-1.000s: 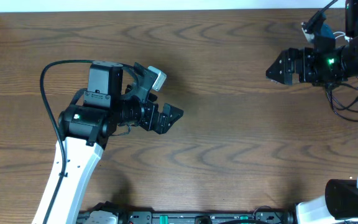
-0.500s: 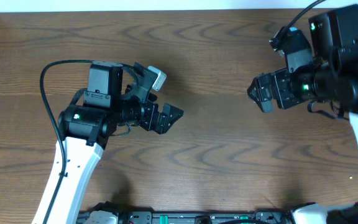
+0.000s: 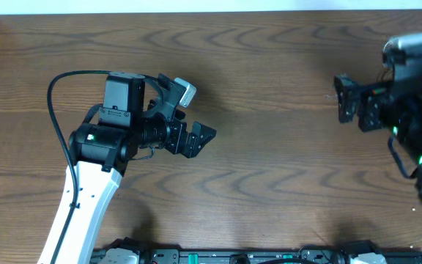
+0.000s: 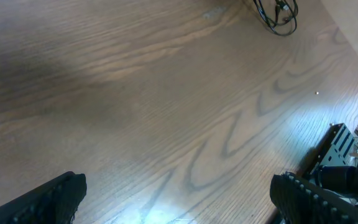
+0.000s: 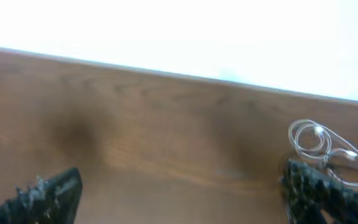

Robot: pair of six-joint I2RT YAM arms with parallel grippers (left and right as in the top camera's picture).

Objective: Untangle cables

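Note:
The black cable [image 4: 279, 12] lies in a small coil on the wooden table, far from my left gripper, at the top of the left wrist view. The white cable [image 5: 321, 144] lies in loose loops near the table's edge, just beyond the right finger in the right wrist view. Only small parts of the cables show behind my right gripper in the overhead view. My left gripper [image 3: 200, 138] [image 4: 179, 196] is open and empty above bare wood. My right gripper [image 3: 346, 103] [image 5: 179, 190] is open and empty at the table's right side.
The wooden table [image 3: 269, 176] spans the whole overhead view. Its far edge meets a white surface [image 5: 179, 31]. A thick black arm cable [image 3: 57, 95] loops off the left arm. Black equipment [image 4: 344, 165] stands at the table's edge in the left wrist view.
My right arm swung left and toward the middle, then back to the right and turned, now covering the right edge. My left arm has not moved.

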